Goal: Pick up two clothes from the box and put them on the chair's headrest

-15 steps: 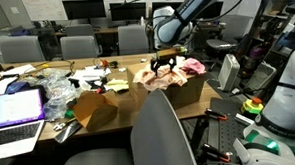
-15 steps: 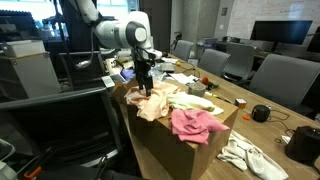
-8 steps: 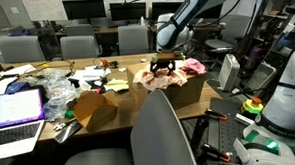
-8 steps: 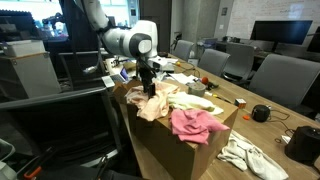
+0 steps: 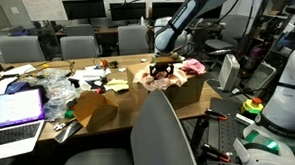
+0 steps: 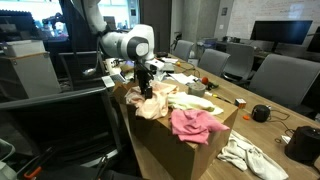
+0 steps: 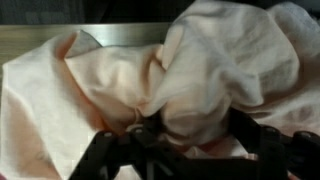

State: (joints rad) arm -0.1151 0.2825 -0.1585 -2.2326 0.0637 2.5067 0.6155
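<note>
A cardboard box [image 5: 191, 92] on the table holds a crumpled peach cloth [image 5: 167, 80] and a pink cloth [image 5: 194, 66]; both exterior views show it [image 6: 165, 150]. My gripper [image 5: 164, 68] points down into the peach cloth [image 6: 155, 104] at the box's end, beside the pink cloth [image 6: 195, 123]. In the wrist view the peach cloth [image 7: 190, 70] bulges between my spread dark fingers [image 7: 180, 135], which are open and pressed into the fabric. The grey chair's headrest [image 5: 159, 122] stands in front of the box.
A smaller open cardboard box [image 5: 97, 109], a clear plastic bag [image 5: 58, 91] and a laptop [image 5: 14, 108] lie along the table. A white cloth [image 6: 250, 157] and a black round object [image 6: 262, 113] lie beside the box. Office chairs [image 6: 285, 75] surround the table.
My gripper has come down a little, from just above the peach cloth into its folds. The box and the clothes stay in place.
</note>
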